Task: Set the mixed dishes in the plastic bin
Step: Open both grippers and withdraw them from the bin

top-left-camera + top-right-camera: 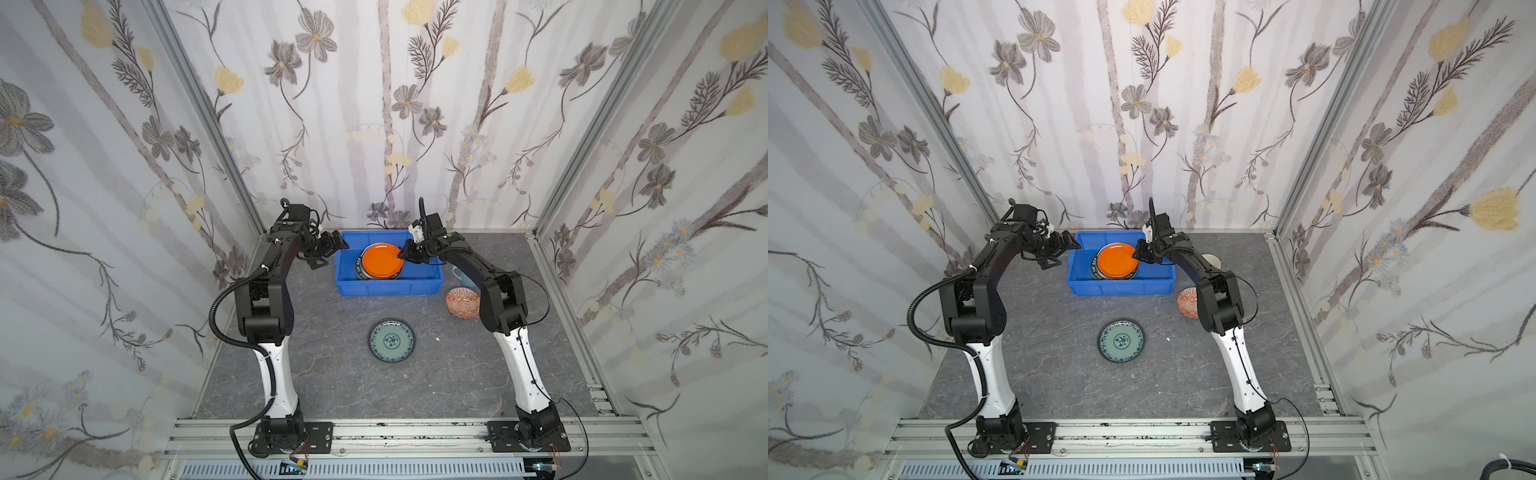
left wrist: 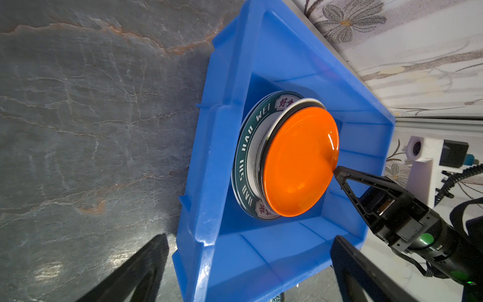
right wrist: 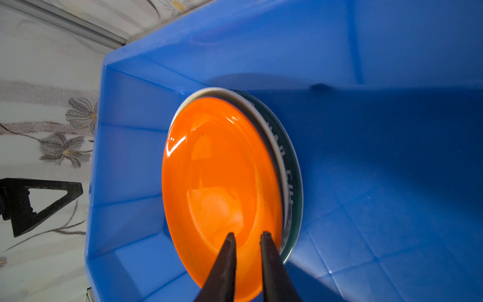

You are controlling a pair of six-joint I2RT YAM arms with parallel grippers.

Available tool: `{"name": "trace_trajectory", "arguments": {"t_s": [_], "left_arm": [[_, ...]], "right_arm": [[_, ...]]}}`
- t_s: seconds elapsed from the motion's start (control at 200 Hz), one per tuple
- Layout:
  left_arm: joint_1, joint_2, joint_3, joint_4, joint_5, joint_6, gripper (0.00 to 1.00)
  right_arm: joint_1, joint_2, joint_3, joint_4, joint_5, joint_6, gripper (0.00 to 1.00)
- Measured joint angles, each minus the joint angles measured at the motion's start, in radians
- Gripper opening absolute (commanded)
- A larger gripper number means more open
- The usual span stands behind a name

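The right tool (image 3: pixel 248 233) sits with its jaws drawn narrow at the rim of the orange plate (image 3: pixel 219 183), which lies on top of two other plates inside the blue bin (image 1: pixel 386 286). I cannot tell whether it pinches that rim, while the left tool (image 1: pixel 330 252) hangs wide open and empty at the bin's left end. This looks to me like the end of setting that plate down, so the next move calls for backing out cleanly and reaching for the teal plate (image 1: pixel 391 340), bowl (image 1: pixel 461 302) or mug (image 1: pixel 459 275) out on the counter (image 1: pixel 291 374).
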Motion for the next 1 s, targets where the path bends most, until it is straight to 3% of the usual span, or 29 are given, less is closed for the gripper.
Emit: {"name": "trace_trajectory", "arguments": {"t_s": [1.004], "left_arm": [[0.005, 0.009, -0.006, 0.0, 0.005, 0.001, 1.0]], "right_arm": [[-0.008, 0.019, 0.0, -0.032, 0.007, -0.011, 0.11]]}}
